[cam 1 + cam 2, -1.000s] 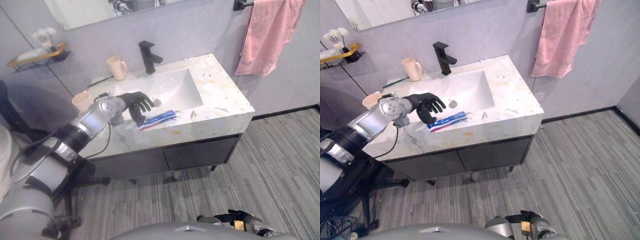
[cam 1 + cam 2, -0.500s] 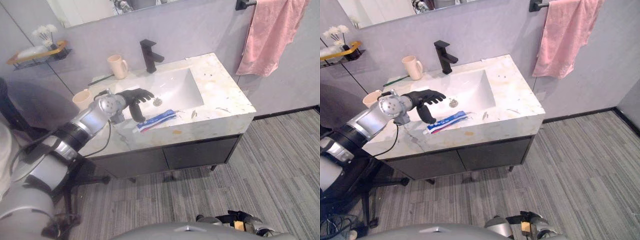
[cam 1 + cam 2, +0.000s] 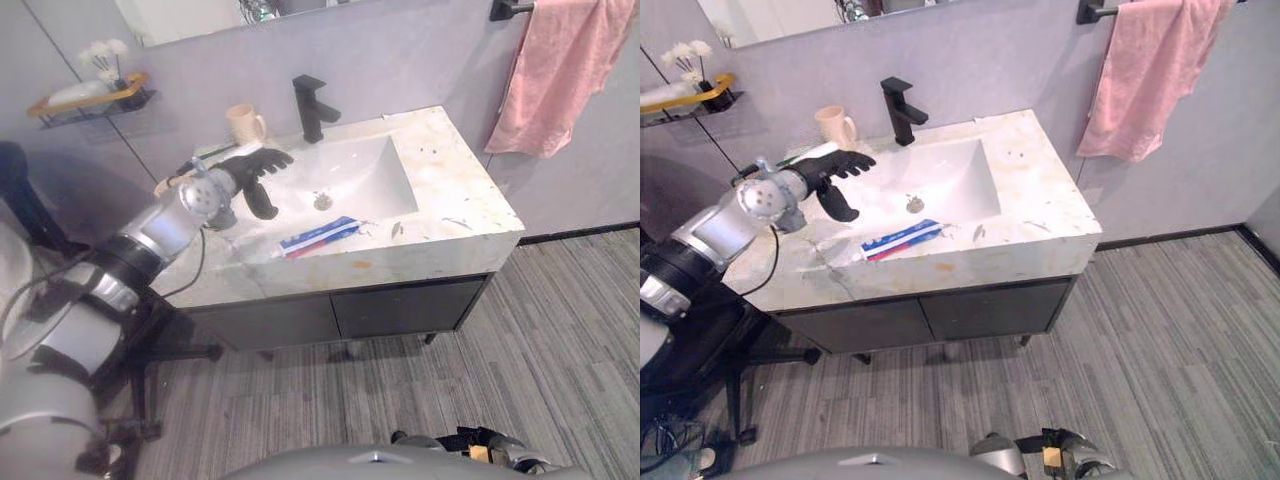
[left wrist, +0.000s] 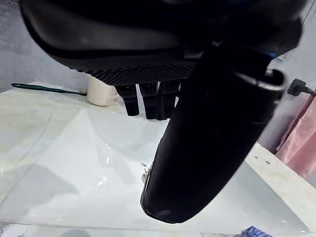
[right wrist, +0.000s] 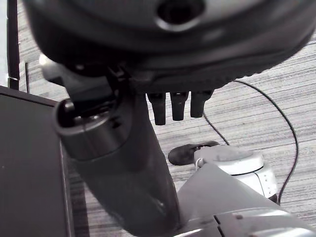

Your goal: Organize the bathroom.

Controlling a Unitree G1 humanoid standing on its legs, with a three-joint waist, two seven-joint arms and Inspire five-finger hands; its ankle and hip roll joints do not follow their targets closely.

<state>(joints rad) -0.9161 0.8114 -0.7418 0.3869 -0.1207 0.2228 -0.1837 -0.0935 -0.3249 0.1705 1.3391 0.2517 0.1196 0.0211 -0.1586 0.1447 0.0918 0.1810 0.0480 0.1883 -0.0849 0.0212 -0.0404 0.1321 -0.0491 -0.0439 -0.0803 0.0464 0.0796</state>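
A blue, white and red toothpaste tube (image 3: 318, 236) lies on the marble counter (image 3: 455, 190) along the front rim of the white sink (image 3: 350, 175). My left hand (image 3: 255, 170) hovers open over the sink's left side, fingers spread and pointing toward the black faucet (image 3: 312, 105), apart from the tube. A beige cup (image 3: 243, 124) stands at the back left, with a green toothbrush (image 4: 44, 89) lying beside it. A second beige cup (image 3: 163, 186) peeks out behind my left arm. My right hand (image 5: 177, 106) hangs low over the floor, fingers straight and holding nothing.
A pink towel (image 3: 565, 70) hangs from a bar on the right wall. A small wall shelf (image 3: 95, 95) with flowers sits at the far left. Dark cabinet doors (image 3: 400, 305) close off the space under the counter, above a grey striped floor (image 3: 560, 340).
My left hand has lifted off the tube's left end and moved back and left toward the cup. The tube stays where it was. The camera has shifted slightly.
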